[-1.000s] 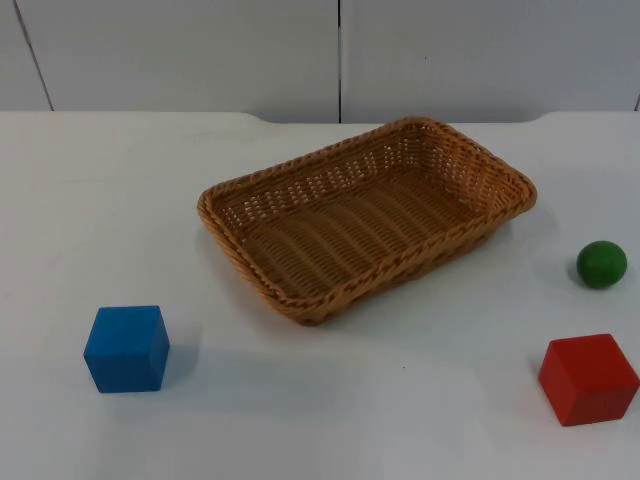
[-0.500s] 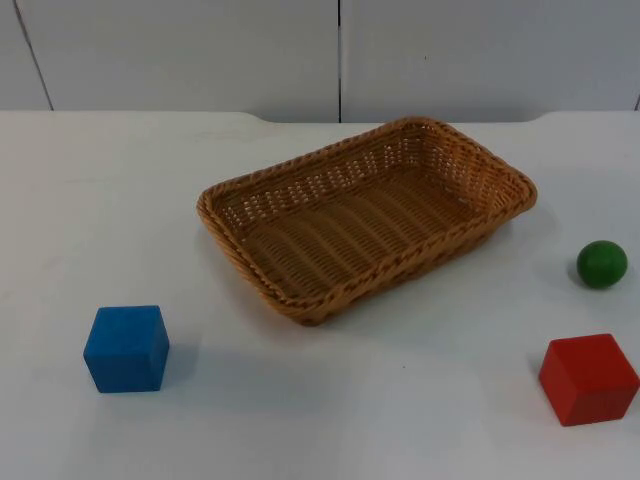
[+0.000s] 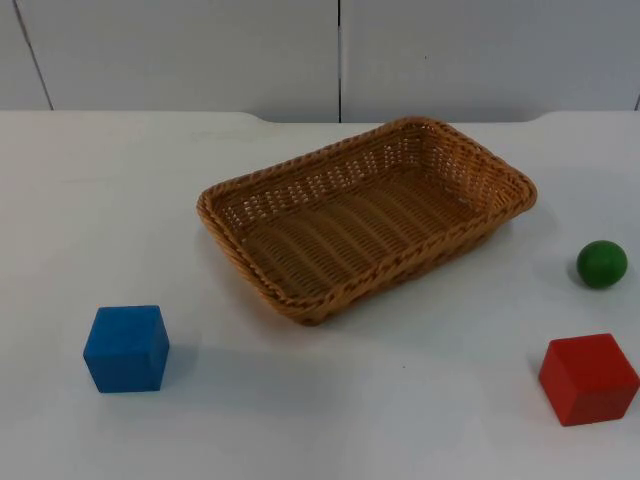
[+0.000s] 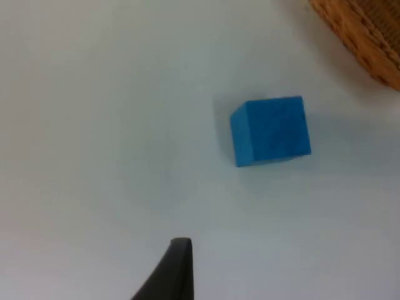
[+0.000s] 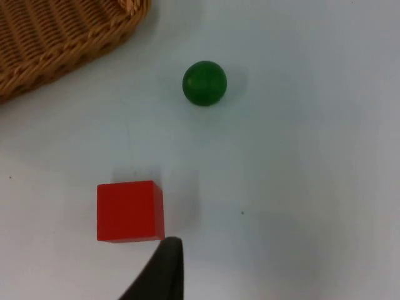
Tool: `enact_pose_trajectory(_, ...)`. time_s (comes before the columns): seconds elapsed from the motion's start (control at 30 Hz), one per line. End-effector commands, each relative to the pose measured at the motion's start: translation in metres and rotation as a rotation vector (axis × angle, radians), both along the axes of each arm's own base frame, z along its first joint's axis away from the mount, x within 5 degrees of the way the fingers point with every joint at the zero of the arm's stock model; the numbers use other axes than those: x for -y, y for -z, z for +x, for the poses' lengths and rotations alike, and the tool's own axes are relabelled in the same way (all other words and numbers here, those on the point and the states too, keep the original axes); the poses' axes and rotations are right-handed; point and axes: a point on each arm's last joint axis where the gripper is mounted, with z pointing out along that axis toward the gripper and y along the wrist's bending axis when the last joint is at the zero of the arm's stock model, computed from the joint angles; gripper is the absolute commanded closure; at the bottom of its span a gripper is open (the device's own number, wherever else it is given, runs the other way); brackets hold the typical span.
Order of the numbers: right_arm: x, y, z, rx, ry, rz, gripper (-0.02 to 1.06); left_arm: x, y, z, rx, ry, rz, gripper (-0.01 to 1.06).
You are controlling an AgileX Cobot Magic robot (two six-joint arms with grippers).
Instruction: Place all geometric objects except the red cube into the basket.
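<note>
Blue cube point(image 3: 126, 348) sits on the table's point(image 3: 400, 410) left side, well apart from the empty basket point(image 3: 365, 215); green ball point(image 3: 601, 264) lies right of the basket, near the red cube point(image 3: 588, 379). Left gripper, above the blue cube, is probably nearer to it; right gripper overlooks the ball. I cannot tell either gripper's finger state.

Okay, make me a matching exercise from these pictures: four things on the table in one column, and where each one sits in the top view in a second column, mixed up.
Things:
1. blue cube
2. green ball
3. red cube
4. basket

Places:
A. middle of the table, nothing in it
B. near right corner
C. near left side
D. right side, just beyond the red cube

Pairs: 1-C, 2-D, 3-B, 4-A
</note>
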Motion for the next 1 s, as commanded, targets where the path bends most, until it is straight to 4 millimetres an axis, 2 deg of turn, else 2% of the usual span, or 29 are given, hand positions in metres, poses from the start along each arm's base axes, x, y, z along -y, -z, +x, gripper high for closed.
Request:
enact_pose_trajectory(0.0, 0.001, -0.002, 0.001, 0.017, 0.005, -0.003, -0.01, 0.004, 0.008, 0.017, -0.033, 0.027, -0.019, 0.00)
enact_pose_trajectory(0.03, 0.001, -0.002, 0.001, 0.017, 0.005, -0.003, -0.01, 0.007, 0.012, 0.025, -0.046, 0.038, -0.016, 0.00)
enact_pose_trajectory(0.07, 0.001, -0.002, 0.001, 0.017, 0.005, -0.003, -0.01, 0.007, 0.012, 0.025, -0.046, 0.038, -0.016, 0.00)
enact_pose_trajectory(0.23, 0.001, -0.002, 0.001, 0.017, 0.005, -0.003, -0.01, 0.037, 0.038, 0.069, -0.113, 0.100, -0.014, 0.00)
enact_pose_trajectory(0.27, 0.001, -0.002, 0.001, 0.017, 0.005, -0.003, -0.01, 0.037, 0.038, 0.069, -0.113, 0.100, -0.014, 0.00)
enact_pose_trajectory(0.4, 0.001, -0.002, 0.001, 0.017, 0.005, -0.003, -0.01, 0.067, 0.062, 0.097, -0.183, 0.142, 0.024, 0.00)
enact_pose_trajectory(0.5, 0.001, -0.002, 0.001, 0.017, 0.005, -0.003, -0.01, 0.074, 0.069, 0.105, -0.188, 0.141, 0.074, 0.00)
enact_pose_trajectory(0.63, 0.001, -0.002, 0.001, 0.015, 0.004, -0.003, -0.01, 0.076, 0.097, 0.117, -0.260, 0.103, 0.180, 0.00)
enact_pose_trajectory(0.67, 0.001, -0.002, 0.001, 0.015, 0.004, -0.003, -0.01, 0.076, 0.097, 0.117, -0.260, 0.103, 0.180, 0.00)
enact_pose_trajectory(0.8, 0.001, -0.002, 0.001, 0.015, 0.004, -0.003, -0.01, 0.078, 0.121, 0.125, -0.284, 0.089, 0.182, 0.00)
enact_pose_trajectory(0.97, 0.001, -0.002, 0.001, 0.015, 0.004, -0.003, -0.01, 0.081, 0.141, 0.132, -0.290, 0.070, 0.169, 0.00)
